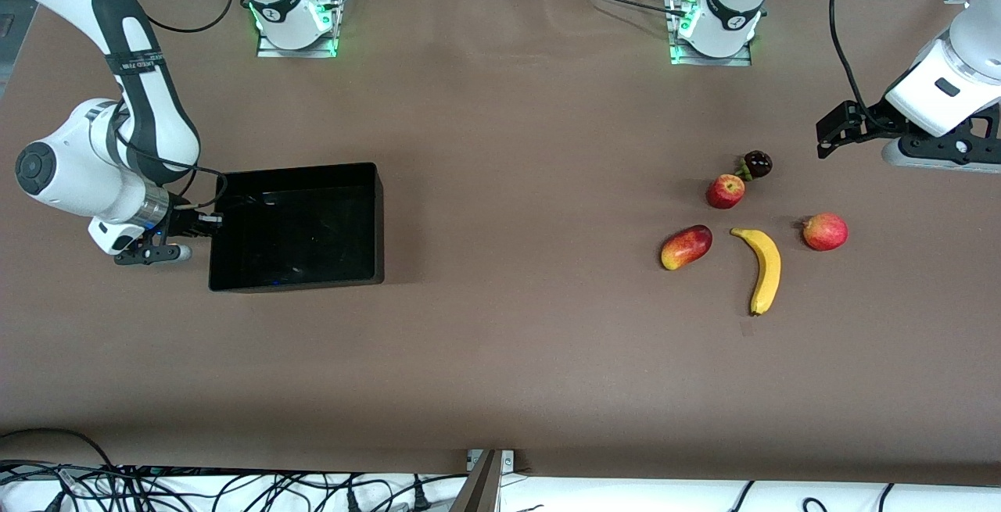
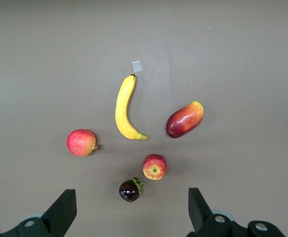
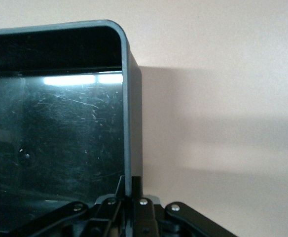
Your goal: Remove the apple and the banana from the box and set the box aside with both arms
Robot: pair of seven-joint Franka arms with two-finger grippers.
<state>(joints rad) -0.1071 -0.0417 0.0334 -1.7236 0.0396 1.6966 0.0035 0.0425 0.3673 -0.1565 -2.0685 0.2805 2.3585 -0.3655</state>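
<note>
- Box (image 1: pixel 297 227) at the right arm's end of the table, empty inside as far as the dark gloss allows; wall at that end pinched by the right gripper (image 1: pixel 205 220), clamped tight on it.
- One-sided pull likely to swing or tip the box, thin wall slipping free.
- Left gripper (image 2: pixel 129 212) spread wide, empty, above the fruit, well apart from the box.
- Banana (image 1: pixel 764 270) and apple (image 1: pixel 726 191) out on the table.

The front view looks down from high across the table (image 1: pixel 500 387). The left wrist view shares its banana (image 1: pixel 765 268); the right wrist view looks closely along the box (image 3: pixel 129 108) wall.
</note>
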